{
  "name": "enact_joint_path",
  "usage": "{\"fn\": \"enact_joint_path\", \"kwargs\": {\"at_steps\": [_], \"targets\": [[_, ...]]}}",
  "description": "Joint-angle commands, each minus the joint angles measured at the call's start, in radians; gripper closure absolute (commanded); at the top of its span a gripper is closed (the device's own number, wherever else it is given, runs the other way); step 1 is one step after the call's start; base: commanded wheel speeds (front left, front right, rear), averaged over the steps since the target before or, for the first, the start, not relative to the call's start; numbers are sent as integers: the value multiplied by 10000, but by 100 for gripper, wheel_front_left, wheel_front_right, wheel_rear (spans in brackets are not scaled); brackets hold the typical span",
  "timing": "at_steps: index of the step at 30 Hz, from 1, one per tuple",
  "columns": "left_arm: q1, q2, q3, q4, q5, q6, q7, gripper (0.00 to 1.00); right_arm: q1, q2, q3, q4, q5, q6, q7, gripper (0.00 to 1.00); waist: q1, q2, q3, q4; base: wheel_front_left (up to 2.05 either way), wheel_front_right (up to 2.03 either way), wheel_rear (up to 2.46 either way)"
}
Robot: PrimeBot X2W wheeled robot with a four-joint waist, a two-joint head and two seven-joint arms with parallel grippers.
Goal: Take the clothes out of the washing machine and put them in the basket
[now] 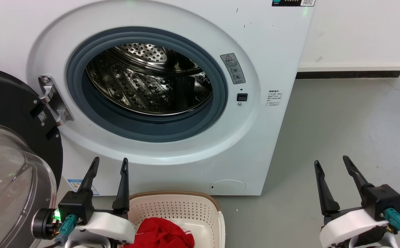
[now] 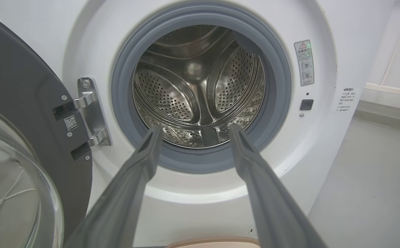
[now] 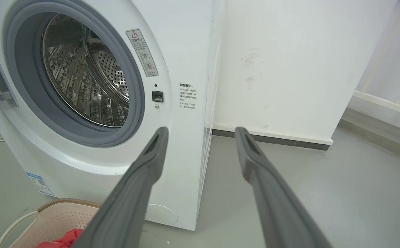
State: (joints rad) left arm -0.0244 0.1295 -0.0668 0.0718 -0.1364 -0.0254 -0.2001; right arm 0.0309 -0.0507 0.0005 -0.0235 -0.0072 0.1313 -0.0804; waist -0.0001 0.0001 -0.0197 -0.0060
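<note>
Unloading appears complete: steel drum [image 2: 193, 89] bare, red clothes [image 1: 160, 236] in the basket [image 1: 179, 208], left gripper [image 1: 111, 160] and right gripper [image 1: 331, 159] spread, empty; next, inspect drum floor.

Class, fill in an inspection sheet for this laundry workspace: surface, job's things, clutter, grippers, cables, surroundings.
Surface: grey floor, faintly scuffed.
Job's things: washing machine with its door standing open; drum shows bare steel; red clothes lie in the basket in front of it.
Clutter: nothing seen.
Grippers: left gripper open, holding nothing; right gripper the same.
Cables: teal-plugged cable at each wrist.
Surroundings: white wall with dark skirting.
</note>
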Motion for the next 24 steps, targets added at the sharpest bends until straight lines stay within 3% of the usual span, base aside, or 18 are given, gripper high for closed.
{"fn": "enact_joint_path", "kwargs": {"at_steps": [1,17,18,24], "targets": [[109,46,-3,-23,-50,41,23,0,149,11,8,-37,-38,-11,6,0,1,-1,-3,-1,0,0,0],[158,198,33,-92,-243,161,215,0,184,11,90,-52,44,-11,18,0,1,-1,11,-27,0,0,0],[45,163,45,-34,-212,165,215,100,108,0,89,-24,39,0,26,100,1,-1,10,-27,0,0,0],[-8,74,203,352,-955,100,451,100,162,-21,124,229,930,0,48,100,1,-1,18,-25,0,0,0]]}}
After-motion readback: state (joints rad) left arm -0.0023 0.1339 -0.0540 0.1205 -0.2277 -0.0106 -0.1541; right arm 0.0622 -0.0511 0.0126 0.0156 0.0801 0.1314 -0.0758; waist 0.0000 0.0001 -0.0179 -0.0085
